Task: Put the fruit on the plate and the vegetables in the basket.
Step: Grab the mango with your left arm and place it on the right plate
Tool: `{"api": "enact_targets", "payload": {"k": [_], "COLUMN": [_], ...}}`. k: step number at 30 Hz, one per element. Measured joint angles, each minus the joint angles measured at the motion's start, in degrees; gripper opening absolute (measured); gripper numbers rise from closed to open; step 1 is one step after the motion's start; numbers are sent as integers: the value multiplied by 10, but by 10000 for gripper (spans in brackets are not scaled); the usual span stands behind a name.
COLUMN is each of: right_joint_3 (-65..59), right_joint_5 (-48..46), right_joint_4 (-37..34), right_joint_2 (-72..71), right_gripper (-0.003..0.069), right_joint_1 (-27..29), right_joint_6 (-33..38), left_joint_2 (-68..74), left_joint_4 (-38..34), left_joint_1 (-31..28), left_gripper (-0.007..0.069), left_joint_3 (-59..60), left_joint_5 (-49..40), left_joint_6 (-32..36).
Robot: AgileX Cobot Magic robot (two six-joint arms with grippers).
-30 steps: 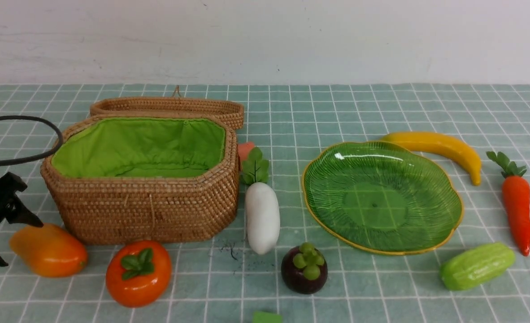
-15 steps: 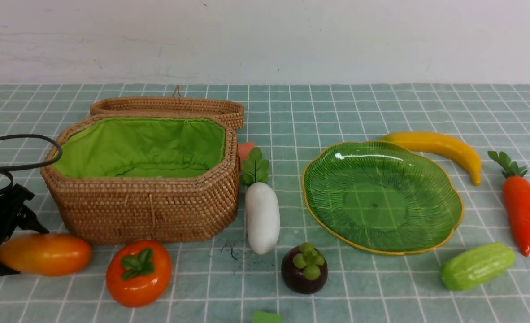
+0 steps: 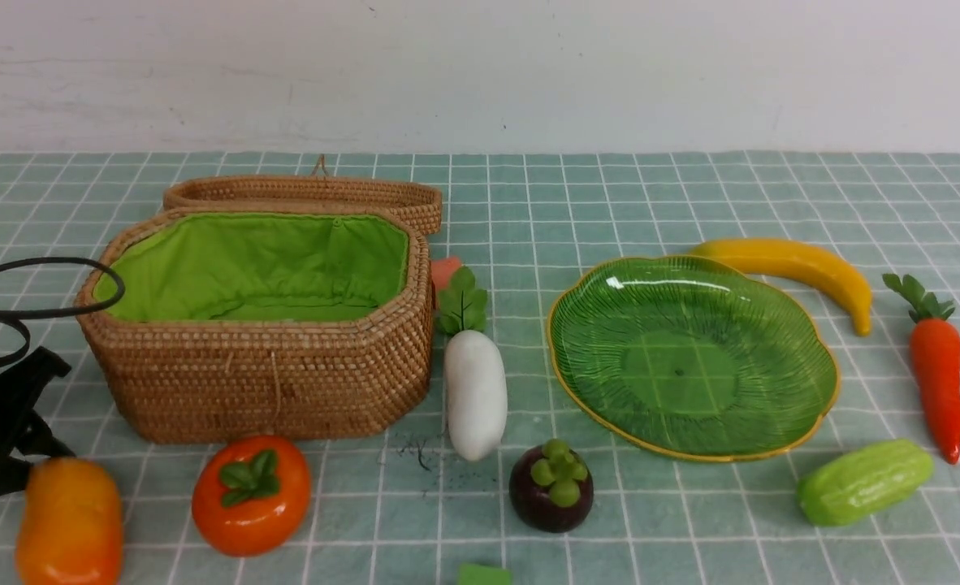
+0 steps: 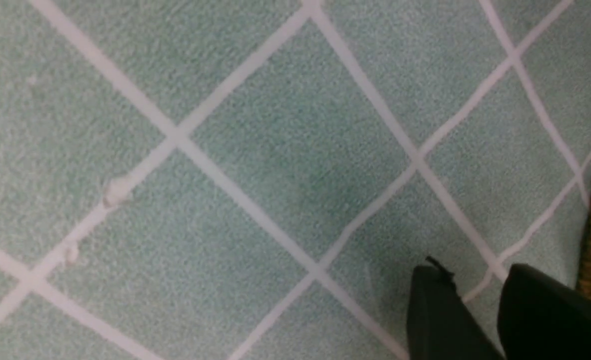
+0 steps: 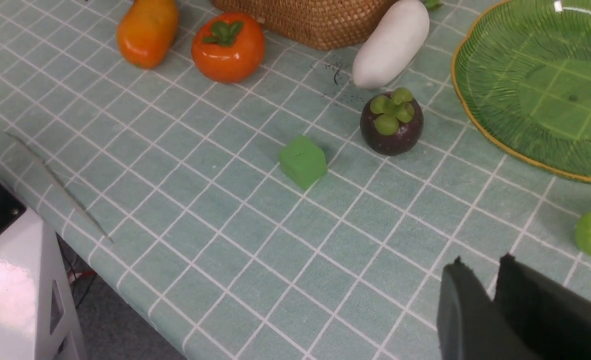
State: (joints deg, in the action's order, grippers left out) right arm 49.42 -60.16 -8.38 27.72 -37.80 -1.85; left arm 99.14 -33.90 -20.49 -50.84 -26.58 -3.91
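My left gripper [image 3: 29,471] is low at the table's near left, its jaws a narrow gap apart over bare cloth with nothing between them [image 4: 475,280]. The mango [image 3: 70,520] lies loose just beside its fingers. The persimmon [image 3: 251,494] and mangosteen [image 3: 551,486] sit along the front. The banana [image 3: 797,266] lies behind the green plate [image 3: 772,341], which holds nothing. The radish [image 3: 475,394] lies between the plate and the open basket [image 3: 261,374]. Carrot [image 3: 937,374] and cucumber [image 3: 864,481] lie at the right. My right gripper [image 5: 483,265] hangs shut and holds nothing.
The basket's lid [image 3: 301,195] lies folded back behind it. A small green block [image 5: 303,161] sits near the front edge, and a red block [image 3: 445,272] lies behind the radish leaves. A white stand [image 5: 10,280] is beyond the table's corner.
My left gripper's wide jaws closed down low beside the mango. The mango slipped out, turned end-on and slid toward the front edge. Nothing else moved.
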Motion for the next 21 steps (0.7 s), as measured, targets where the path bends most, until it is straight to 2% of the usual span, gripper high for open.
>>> {"api": "enact_targets", "payload": {"k": [3,9,10,11,13,15,18,21], "right_joint_3": [0,0,0,0,0,0,0,0], "right_joint_5": [-1,-4,-4,-4,-4,-4,-4,-4], "right_joint_4": [-2,-4,-4,-4,-4,-4,-4,-5], "right_joint_2": [0,0,0,0,0,0,0,0], "right_gripper": [108,108,108,108,108,108,108,108], "right_joint_1": [0,0,0,0,0,0,0,0], "right_joint_6": [0,0,0,0,0,1,11,27], "left_joint_2": [0,-1,-1,-8,-26,-59,-98,-141], "left_joint_4": [1,2,2,4,13,34,61,87], "left_joint_1": [0,0,0,0,0,0,0,5], "left_gripper": [223,426,433,491,548,583,589,586], "left_joint_3": [0,-15,-15,-25,-36,-42,-43,-39], "left_joint_5": [1,6,5,-1,-15,-42,-97,-145], "left_joint_6": [10,11,11,17,39,72,96,87]}}
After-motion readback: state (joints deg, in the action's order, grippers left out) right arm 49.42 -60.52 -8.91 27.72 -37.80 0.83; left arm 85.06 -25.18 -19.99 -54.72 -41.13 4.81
